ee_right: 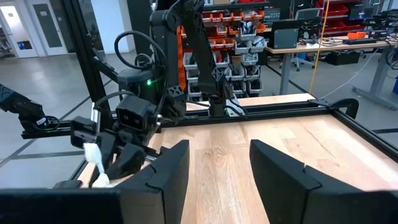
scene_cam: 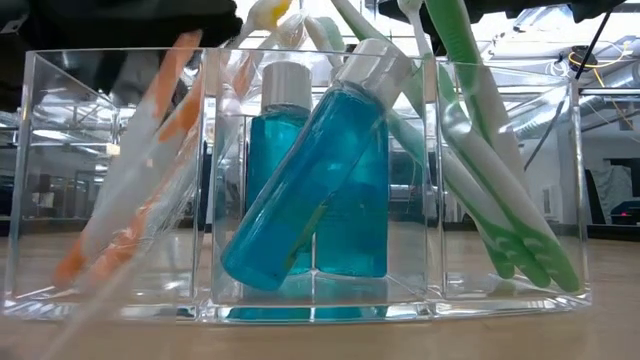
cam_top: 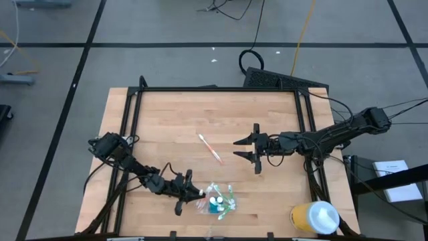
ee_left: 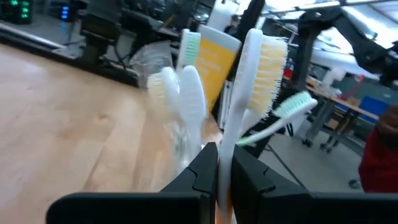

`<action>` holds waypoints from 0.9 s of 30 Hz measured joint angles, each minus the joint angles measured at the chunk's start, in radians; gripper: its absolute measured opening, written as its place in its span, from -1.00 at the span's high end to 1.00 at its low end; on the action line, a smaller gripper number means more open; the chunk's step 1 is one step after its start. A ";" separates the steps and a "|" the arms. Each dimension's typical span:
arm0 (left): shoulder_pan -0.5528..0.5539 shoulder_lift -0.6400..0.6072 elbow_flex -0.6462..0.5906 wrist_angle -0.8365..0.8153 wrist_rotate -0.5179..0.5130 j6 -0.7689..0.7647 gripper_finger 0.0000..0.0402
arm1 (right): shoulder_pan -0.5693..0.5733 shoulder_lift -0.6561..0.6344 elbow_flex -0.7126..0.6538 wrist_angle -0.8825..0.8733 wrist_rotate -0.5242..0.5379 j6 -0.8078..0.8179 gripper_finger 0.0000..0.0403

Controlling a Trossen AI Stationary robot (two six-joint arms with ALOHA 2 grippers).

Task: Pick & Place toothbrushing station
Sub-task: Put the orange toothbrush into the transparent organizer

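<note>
The toothbrushing station is a see-through holder near the table's front edge. In the low view, its walls enclose orange and white brushes, three blue bottles and green brushes. My left gripper is at the station's left side, shut on a white toothbrush. My right gripper is open and empty over the table's middle, its fingers partly spread. An orange and white toothbrush lies flat on the wood to its left. My left gripper pinches the white toothbrush's handle between its two shut fingers. The fingers come level from the table's left. The bristled head stands past the fingertips, among the station's other brushes. The handle's lower end is hidden behind the fingers.
A yellow cup with a white lid stands at the front right corner. A black frame runs along the table's far edge and sides. Bare wood lies in the far half of the table.
</note>
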 joint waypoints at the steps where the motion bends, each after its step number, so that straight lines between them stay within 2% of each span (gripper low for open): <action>1: 0.000 0.000 0.000 0.001 0.017 0.011 0.86 | 0.000 0.000 0.000 0.000 0.000 0.000 0.21; 4: -0.003 -0.002 0.000 0.006 0.066 0.068 0.86 | 0.000 0.000 0.000 0.000 0.000 0.000 0.21; 8: -0.016 -0.003 0.002 0.023 0.072 0.133 0.86 | 0.000 0.000 0.000 0.000 0.000 0.000 0.21; 27: 0.017 -0.003 0.002 0.016 0.074 0.121 0.85 | 0.000 0.001 0.000 -0.008 -0.003 0.023 0.21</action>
